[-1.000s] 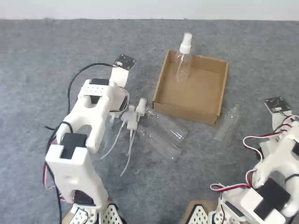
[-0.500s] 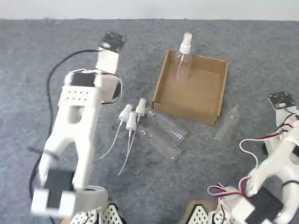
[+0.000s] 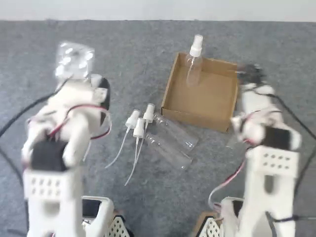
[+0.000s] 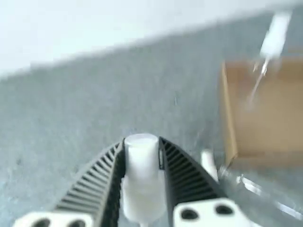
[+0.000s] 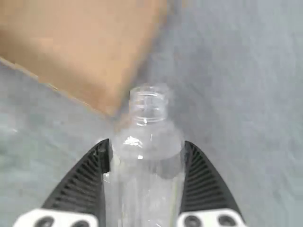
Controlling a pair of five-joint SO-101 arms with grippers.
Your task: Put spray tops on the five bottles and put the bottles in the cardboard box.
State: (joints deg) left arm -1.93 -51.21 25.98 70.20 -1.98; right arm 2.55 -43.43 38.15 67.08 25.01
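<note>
My left gripper [image 4: 142, 142] is shut on a white spray top [image 4: 141, 179], held above the carpet to the left of the cardboard box [image 4: 227, 109]. My right gripper [image 5: 147, 145] is shut on a clear uncapped bottle [image 5: 147, 123] beside the box's near right corner [image 5: 71, 42]. In the high view the box [image 3: 200, 121] holds one capped bottle [image 3: 193, 61] leaning on its far wall. Two more clear bottles [image 3: 175, 131] [image 3: 168, 150] lie in front of the box by its near left corner, with three loose spray tops [image 3: 139, 127] at their necks.
Grey carpet covers the table. The left arm [image 3: 74, 113] stands tall at the left and the right arm [image 3: 264, 143] rises along the box's right side. The spray tops' long thin tubes [image 3: 123, 148] trail toward the front.
The left arm rose and swung left, away from the loose spray tops, with one top in its grip. The right arm swung in from the far right with the uncapped bottle already in its grip.
</note>
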